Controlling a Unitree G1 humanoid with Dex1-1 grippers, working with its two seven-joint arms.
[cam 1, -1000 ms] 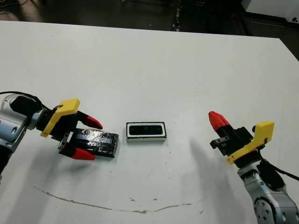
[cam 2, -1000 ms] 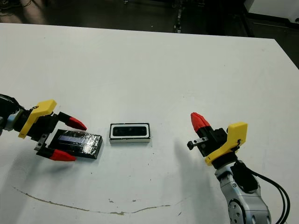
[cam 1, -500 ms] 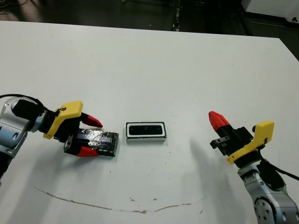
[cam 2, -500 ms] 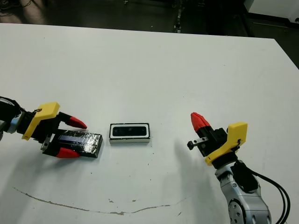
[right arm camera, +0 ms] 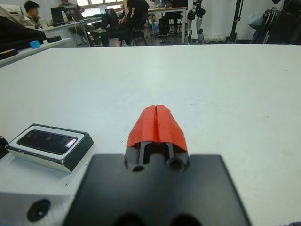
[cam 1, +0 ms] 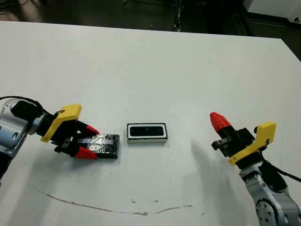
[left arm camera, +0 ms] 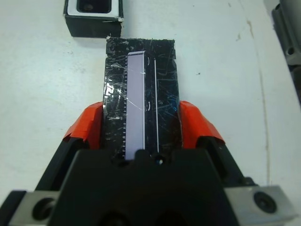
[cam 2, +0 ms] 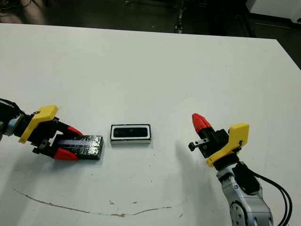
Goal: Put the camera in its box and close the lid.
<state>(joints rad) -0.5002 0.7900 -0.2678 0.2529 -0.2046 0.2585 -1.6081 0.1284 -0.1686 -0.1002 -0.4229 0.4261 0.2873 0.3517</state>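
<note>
The box [cam 1: 146, 139], white-rimmed with dark sides, sits at the table's middle with the black camera [cam 1: 146, 131] lying inside it. Left of the box, a small gap away, the flat glossy black lid [cam 1: 106, 143] with its pale strip lies on the table. My left gripper [cam 1: 90, 141] is shut on the lid; in the left wrist view its red fingers [left arm camera: 89, 125] press against both long sides of the lid [left arm camera: 141, 70]. My right gripper [cam 1: 217, 121] hovers well to the right of the box, fingers [right arm camera: 156, 123] shut together with nothing between them.
A thin dark curved mark [cam 1: 117, 209] runs across the white table [cam 1: 155, 66] near its front edge. Beyond the table's far edge, the right wrist view shows people seated at desks [right arm camera: 127, 19].
My left gripper's fingers have narrowed from wide apart to gripping the lid's sides. The lid has turned slightly; the box and right arm have stayed put.
</note>
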